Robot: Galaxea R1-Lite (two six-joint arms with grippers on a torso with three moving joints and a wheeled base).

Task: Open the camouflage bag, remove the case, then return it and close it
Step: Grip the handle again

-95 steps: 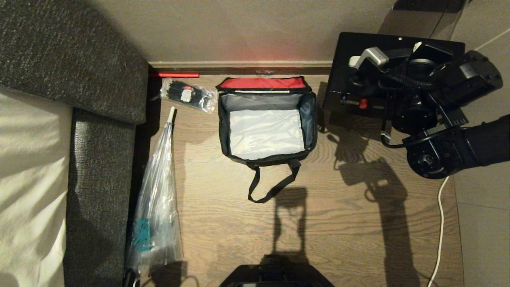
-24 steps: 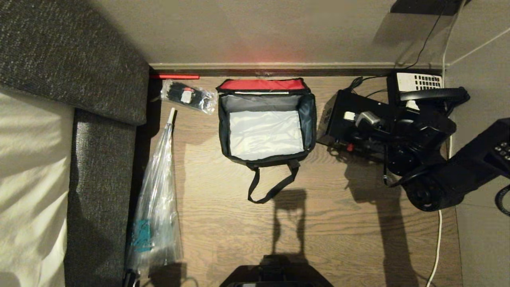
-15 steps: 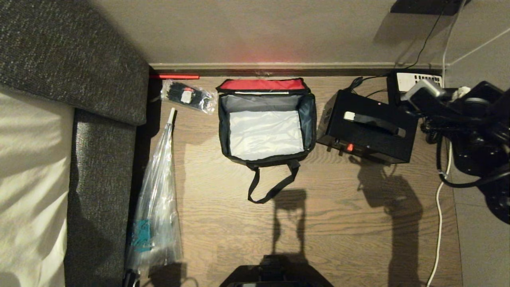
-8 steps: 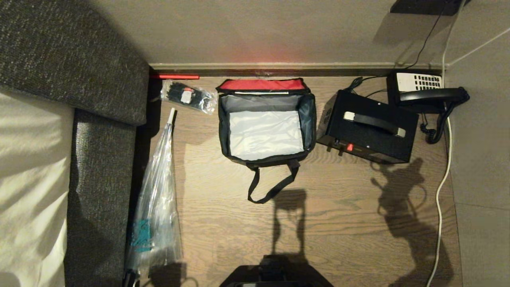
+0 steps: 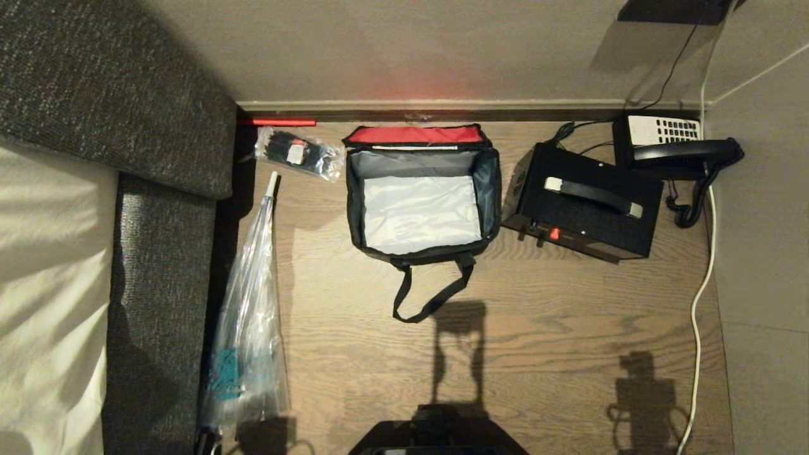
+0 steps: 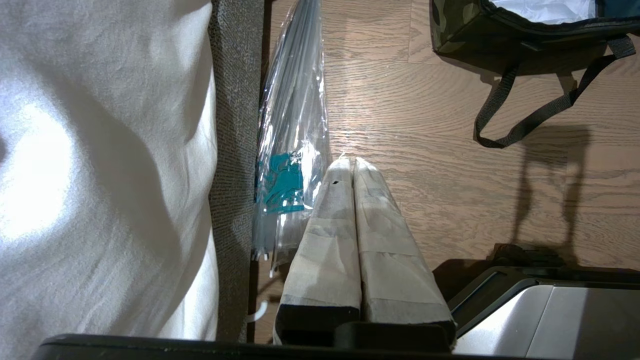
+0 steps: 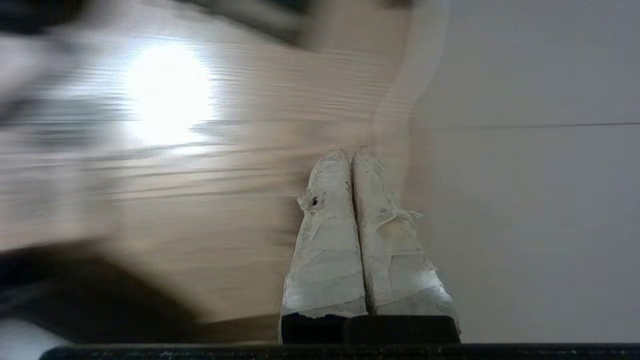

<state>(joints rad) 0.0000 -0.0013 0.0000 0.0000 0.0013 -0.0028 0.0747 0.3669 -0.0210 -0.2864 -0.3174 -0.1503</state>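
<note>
Both grippers (image 6: 354, 161) (image 7: 351, 154) are pressed together, holding nothing. You see the case (image 5: 584, 212) upright beside the open camouflage bag (image 5: 422, 197), its handle (image 5: 593, 196) running left-right, slightly skewed.

- We find no lettering we can read anywhere.
- The white label on the small packet (image 5: 294, 151) by the wall is too small for us to read.
- The teal print on the clear plastic umbrella (image 6: 283, 183) gives us no words.
- The telephone (image 5: 663, 133) keypad shows only tiny unreadable keys.
</note>
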